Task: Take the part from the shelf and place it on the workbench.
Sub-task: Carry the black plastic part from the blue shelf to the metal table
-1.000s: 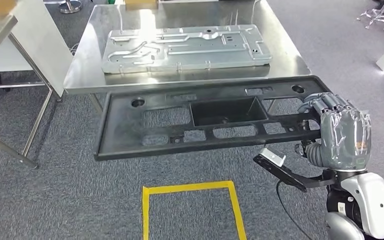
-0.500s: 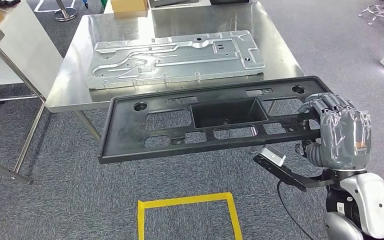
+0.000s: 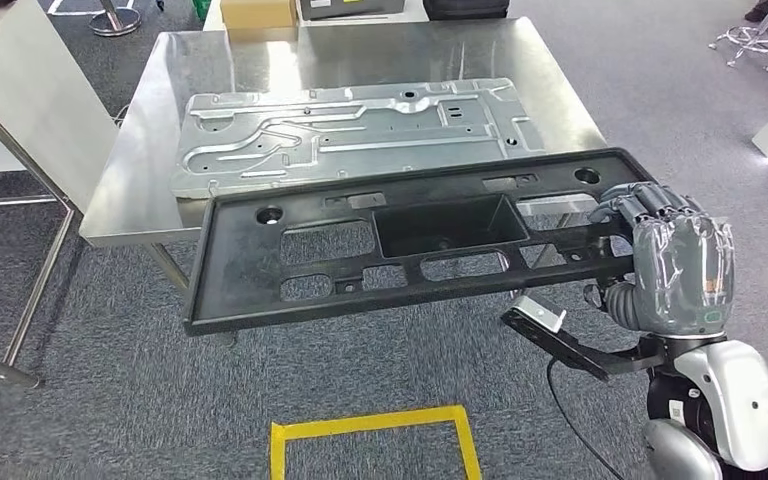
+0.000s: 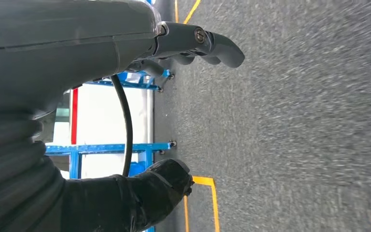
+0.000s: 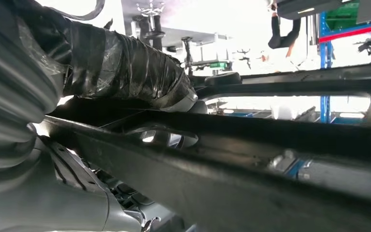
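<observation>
The part is a long black plastic panel (image 3: 260, 270) with a deep centre pocket and several cut-outs. My right hand (image 3: 675, 265) grips its right end and holds it level in the air. Its far edge overlaps the front edge of the steel workbench (image 3: 380, 50), and its left end hangs out over the carpet. In the right wrist view the panel (image 5: 270, 140) runs across close up, with my taped hand (image 5: 125, 63) closed over its rim. My left hand (image 4: 193, 48) hangs over the grey carpet with nothing in it, thumb and fingers apart.
A large stamped metal plate (image 3: 350, 130) lies across the middle of the workbench. A cardboard box (image 3: 250, 12) and a black case (image 3: 465, 8) stand at its far edge. A white table (image 3: 20, 90) stands to the left. Yellow tape (image 3: 370, 425) marks a square on the carpet.
The whole view has shifted: the workbench now sits lower and closer in the picture. The panel's far edge still overlaps the bench's front edge. My right hand's grip is unchanged.
</observation>
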Robot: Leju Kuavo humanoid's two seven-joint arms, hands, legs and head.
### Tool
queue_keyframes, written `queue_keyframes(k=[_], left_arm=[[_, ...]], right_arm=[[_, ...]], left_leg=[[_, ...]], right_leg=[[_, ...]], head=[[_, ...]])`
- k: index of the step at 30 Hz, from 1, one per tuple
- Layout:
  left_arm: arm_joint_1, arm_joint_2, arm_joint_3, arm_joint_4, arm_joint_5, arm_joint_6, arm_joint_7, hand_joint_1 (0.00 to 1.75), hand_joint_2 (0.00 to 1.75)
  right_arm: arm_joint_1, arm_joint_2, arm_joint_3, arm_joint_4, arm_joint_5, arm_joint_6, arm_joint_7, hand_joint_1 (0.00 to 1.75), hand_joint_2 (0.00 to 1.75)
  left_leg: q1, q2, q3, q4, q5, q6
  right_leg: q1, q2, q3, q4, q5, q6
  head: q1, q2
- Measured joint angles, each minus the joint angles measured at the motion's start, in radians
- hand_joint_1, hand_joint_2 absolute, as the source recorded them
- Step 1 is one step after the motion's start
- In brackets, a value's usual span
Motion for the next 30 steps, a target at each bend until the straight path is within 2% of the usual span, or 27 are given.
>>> queue_keyframes(k=[1,2,4,5,6,8,9,10,11,12,14,15,16,17,18,20,21,22,25,26,28,30], left_arm=[[0.001,0.0,0.0,0.0,0.0,0.0,0.0,0.0,1.75],[0.001,0.0,0.0,0.0,0.0,0.0,0.0,0.0,1.75],[0.003,-0.001,0.0,0.0,0.0,0.0,0.0,0.0,1.75],[0.003,-0.002,0.0,0.0,0.0,0.0,-0.001,0.0,1.75],[0.002,-0.003,0.0,0.0,0.0,0.0,-0.001,0.0,1.75],[-0.001,-0.004,0.0,0.0,0.0,0.0,-0.002,0.0,1.75],[-0.002,-0.004,0.0,0.0,0.0,0.0,-0.001,0.0,1.75],[-0.003,-0.005,0.0,0.0,0.0,0.0,-0.002,0.0,1.75],[-0.005,-0.006,0.0,0.0,0.0,0.0,-0.002,0.0,1.75],[-0.007,-0.006,0.0,0.0,0.0,0.0,-0.002,0.0,1.75],[-0.007,-0.008,0.0,0.0,0.0,0.001,-0.003,0.0,1.75],[-0.006,-0.008,0.0,0.0,0.0,0.002,-0.004,0.0,1.75],[-0.005,-0.007,0.0,0.0,0.0,0.002,-0.005,0.0,1.75],[-0.004,-0.007,0.0,0.0,0.0,0.002,-0.007,0.0,1.75],[-0.002,-0.007,0.0,0.0,0.0,0.002,-0.008,0.0,1.75],[0.002,-0.007,0.0,0.0,0.0,0.002,-0.009,0.0,1.75],[0.004,-0.007,0.0,0.0,0.0,0.002,-0.01,0.0,1.75],[0.004,-0.007,0.0,0.0,0.0,0.002,-0.01,0.0,1.75],[0.002,-0.006,0.0,0.0,0.0,0.003,-0.01,0.0,1.75],[0.002,-0.006,0.0,0.0,0.0,0.003,-0.01,0.0,1.75],[0.001,-0.006,0.0,0.0,0.0,0.003,-0.011,0.0,1.75],[-0.001,-0.006,0.0,0.0,0.0,0.004,-0.011,0.0,1.75]], right_arm=[[0.0,0.0,0.001,0.002,0.0,0.0,0.0,1.75,1.75],[0.0,0.0,0.002,0.004,0.0,0.0,0.0,1.75,1.75],[0.001,0.0,0.002,0.005,0.0,0.0,0.0,1.75,1.75],[0.001,0.0,0.002,0.006,0.0,0.0,0.0,1.75,1.75],[0.001,0.0,0.003,0.006,0.0,0.0,0.0,1.75,1.75],[-0.001,-0.001,0.003,0.007,0.0,0.0,0.0,1.75,1.75],[-0.002,-0.001,0.004,0.007,0.0,0.0,0.0,1.75,1.75],[-0.003,-0.001,0.004,0.006,0.0,0.0,0.0,1.75,1.75],[-0.005,-0.001,0.004,0.006,0.0,0.0,0.0,1.75,1.75],[-0.006,-0.001,0.004,0.006,0.0,0.0,0.0,1.75,1.75],[-0.007,-0.001,0.004,0.006,0.0,0.0,0.0,1.75,1.75],[-0.007,-0.001,0.004,0.006,0.0,0.0,0.0,1.75,1.75],[-0.006,-0.001,0.004,0.007,0.0,0.0,0.0,1.75,1.75],[-0.006,-0.001,0.005,0.007,0.0,0.001,0.0,1.75,1.75],[-0.005,-0.001,0.006,0.007,0.0,0.001,0.0,1.75,1.75],[-0.005,-0.001,0.01,0.008,0.0,0.002,0.0,1.75,1.75],[-0.005,0.0,0.013,0.009,0.0,0.002,0.0,1.75,1.75],[-0.004,0.0,0.016,0.01,0.0,0.003,0.0,1.75,1.75],[-0.001,0.0,0.021,0.011,0.0,0.003,0.0,1.75,1.75],[-0.001,0.0,0.023,0.012,0.0,0.004,0.0,1.75,1.75],[0.001,0.0,0.025,0.016,0.0,0.005,0.0,1.75,1.75],[0.005,0.0,0.027,0.023,0.0,0.007,0.002,1.75,1.75]], left_leg=[[-0.001,0.0,0.012,0.0,-0.011,-0.001],[-0.002,-0.001,0.027,0.001,-0.022,-0.001],[-0.004,-0.001,0.058,0.001,-0.046,-0.005],[-0.004,-0.002,0.071,0.001,-0.056,-0.008],[-0.003,-0.003,0.078,0.0,-0.065,-0.014],[0.0,-0.003,0.086,0.004,-0.071,-0.027],[0.001,-0.002,0.085,0.012,-0.073,-0.032],[0.001,0.0,0.078,0.036,-0.068,-0.036],[0.003,0.001,0.057,0.076,-0.066,-0.04],[0.005,0.003,0.023,0.133,-0.071,-0.044],[0.012,0.006,-0.066,0.256,-0.111,-0.056],[0.016,0.007,-0.106,0.293,-0.137,-0.062],[0.021,0.008,-0.133,0.3,-0.151,-0.069],[0.024,0.009,-0.145,0.276,-0.144,-0.075],[0.028,0.01,-0.146,0.228,-0.111,-0.08],[0.031,0.014,-0.137,0.102,0.011,-0.082],[0.03,0.016,-0.134,0.061,0.056,-0.078],[0.028,0.018,-0.134,0.035,0.083,-0.071],[0.029,0.016,-0.111,0.019,0.074,-0.044],[0.03,0.015,-0.097,0.015,0.069,-0.036],[0.028,0.013,-0.072,0.012,0.054,-0.025],[0.023,0.009,-0.046,0.011,0.03,-0.02]], right_leg=[[0.0,0.0,-0.014,-0.008,-0.001,0.0],[0.001,0.0,-0.013,-0.047,0.024,-0.001],[0.005,0.0,0.008,-0.161,0.119,-0.012],[0.01,-0.001,0.016,-0.206,0.156,-0.018],[0.016,-0.001,0.021,-0.231,0.18,-0.026],[0.023,-0.001,0.029,-0.248,0.182,-0.04],[0.021,-0.001,0.042,-0.255,0.184,-0.046],[0.018,-0.001,0.055,-0.264,0.18,-0.052],[0.015,-0.001,0.069,-0.272,0.175,-0.057],[0.011,-0.002,0.084,-0.279,0.17,-0.06],[0.007,-0.004,0.109,-0.285,0.151,-0.062],[0.003,-0.004,0.123,-0.285,0.138,-0.06],[-0.001,-0.003,0.14,-0.285,0.125,-0.056],[-0.005,-0.003,0.159,-0.286,0.11,-0.052],[-0.009,-0.002,0.178,-0.286,0.096,-0.047],[-0.013,-0.001,0.207,-0.285,0.066,-0.034],[-0.013,0.0,0.215,-0.286,0.053,-0.026],[-0.012,0.001,0.225,-0.289,0.045,-0.018],[-0.012,0.0,0.243,-0.276,0.051,0.0],[-0.013,0.0,0.225,-0.24,0.056,0.002],[-0.012,-0.001,0.154,-0.127,0.038,0.003],[-0.01,-0.001,0.068,-0.035,-0.03,0.004]], head=[[0.0,0.0],[0.0,0.0],[-0.001,0.0],[-0.003,0.0],[-0.004,0.0],[-0.004,0.0],[-0.003,0.0],[-0.003,0.0],[-0.004,0.0],[-0.004,0.0],[-0.004,0.0],[-0.004,0.0],[-0.004,0.0],[-0.004,0.0],[-0.004,0.0],[-0.004,0.0],[-0.004,0.0],[-0.004,0.0],[-0.003,0.0],[-0.002,0.0],[0.0,0.0],[0.0,0.0]])
